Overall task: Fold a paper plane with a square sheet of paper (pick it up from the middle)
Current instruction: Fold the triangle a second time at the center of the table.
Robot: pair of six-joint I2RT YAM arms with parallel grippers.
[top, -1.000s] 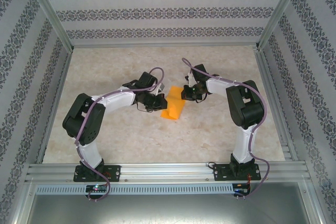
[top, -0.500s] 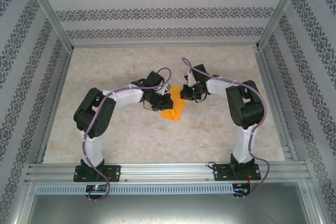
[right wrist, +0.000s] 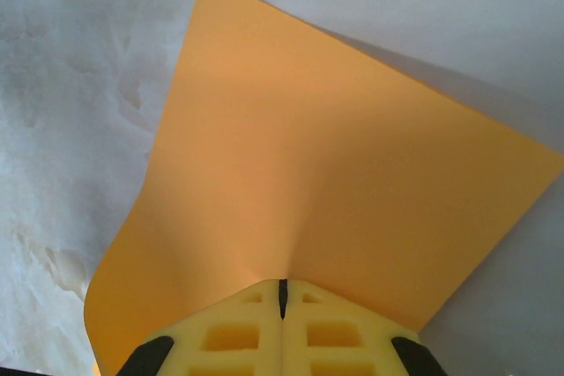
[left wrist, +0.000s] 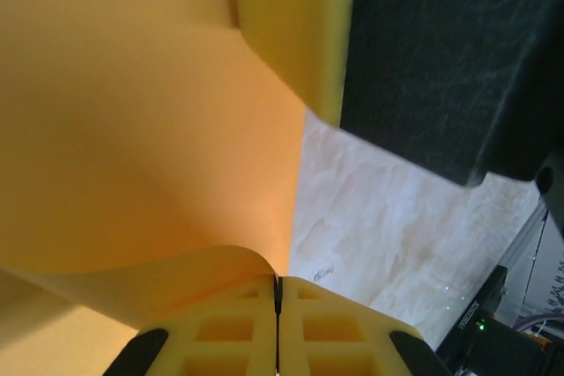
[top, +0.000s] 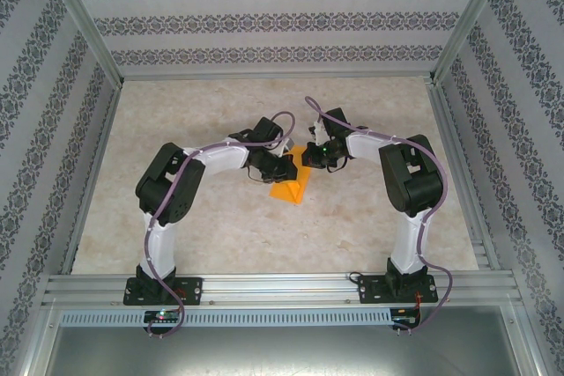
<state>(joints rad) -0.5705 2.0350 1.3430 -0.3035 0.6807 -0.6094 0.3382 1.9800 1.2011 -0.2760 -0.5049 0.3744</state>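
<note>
The left jaws and right jaws are each clamped tight on the paper (right wrist: 335, 173) fanning out ahead of them, I'd guess to bend it into a fold.

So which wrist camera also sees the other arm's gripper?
The left wrist camera: a yellow finger of the right gripper, shut on the orange paper, appears there.
</note>
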